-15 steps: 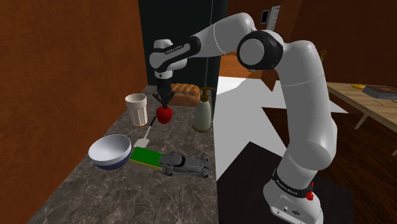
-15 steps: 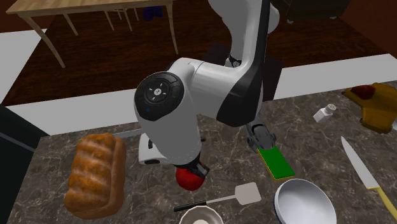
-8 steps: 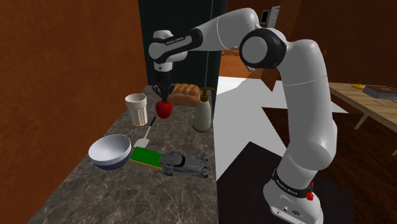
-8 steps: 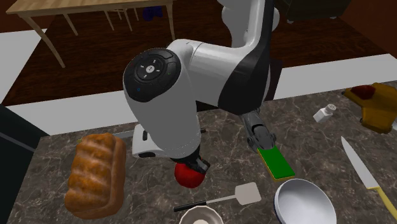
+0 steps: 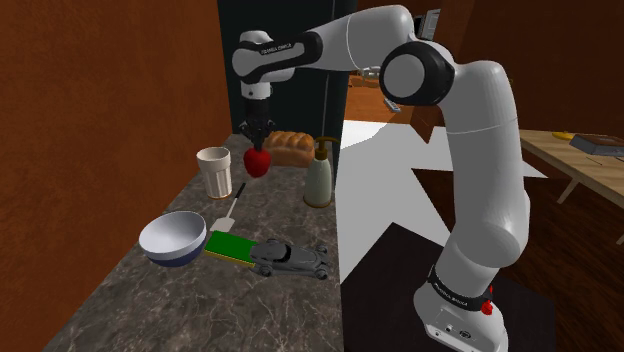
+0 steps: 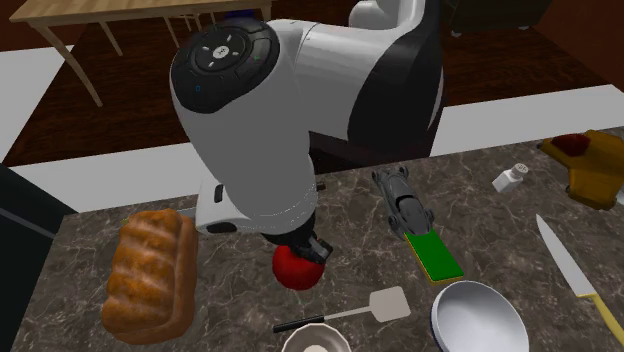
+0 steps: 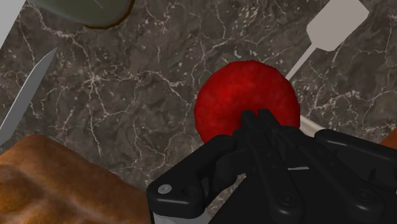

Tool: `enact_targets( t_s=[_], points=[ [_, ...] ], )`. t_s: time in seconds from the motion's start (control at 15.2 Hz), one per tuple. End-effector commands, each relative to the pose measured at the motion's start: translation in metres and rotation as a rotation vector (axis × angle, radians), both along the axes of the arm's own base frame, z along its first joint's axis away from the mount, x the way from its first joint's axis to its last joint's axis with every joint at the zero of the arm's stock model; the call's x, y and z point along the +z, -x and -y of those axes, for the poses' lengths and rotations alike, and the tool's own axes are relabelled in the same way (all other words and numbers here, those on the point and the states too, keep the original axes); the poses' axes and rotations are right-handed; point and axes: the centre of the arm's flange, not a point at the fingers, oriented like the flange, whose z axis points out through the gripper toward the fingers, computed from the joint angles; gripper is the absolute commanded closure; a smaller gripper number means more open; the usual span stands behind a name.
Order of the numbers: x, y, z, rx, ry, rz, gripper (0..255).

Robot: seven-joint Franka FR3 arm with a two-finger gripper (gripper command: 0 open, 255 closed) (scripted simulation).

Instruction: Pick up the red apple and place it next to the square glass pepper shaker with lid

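Note:
A red apple (image 5: 257,162) hangs well above the dark marble counter (image 5: 180,310), with my gripper (image 5: 256,148) shut on its top. In the second exterior view the apple (image 6: 291,270) shows under the hand, between the bread loaf and the spatula. The wrist view has the apple (image 7: 245,98) clasped at the black fingertips (image 7: 256,121), counter far below. The pepper shaker (image 6: 510,177), small, pale and lidded, sits tilted on the counter at the second exterior view's right, far from the apple.
On the counter are a bread loaf (image 5: 291,147), a white cup (image 5: 213,170), a bottle (image 5: 319,176), a spatula (image 6: 385,303), a bowl (image 5: 172,239), a green pad (image 6: 436,253) and a toy car (image 6: 402,200). A knife (image 6: 570,272) and a bulky yellow-brown object lie near the shaker.
The gripper has risen straight up with the apple held in it, from about the cup's mid-height to about the level of its rim. Nothing else has moved.

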Motion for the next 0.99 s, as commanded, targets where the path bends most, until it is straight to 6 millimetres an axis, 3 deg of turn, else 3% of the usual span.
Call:
enact_targets(
  t_s=[0.0, 0.86, 0.92],
  points=[
    [0.012, -0.001, 0.0, 0.0, 0.0, 0.0, 255],
    [0.078, -0.001, 0.0, 0.0, 0.0, 0.0, 255],
    [0.078, 0.009, -0.009, 0.0, 0.0, 0.0, 255]
  ],
)
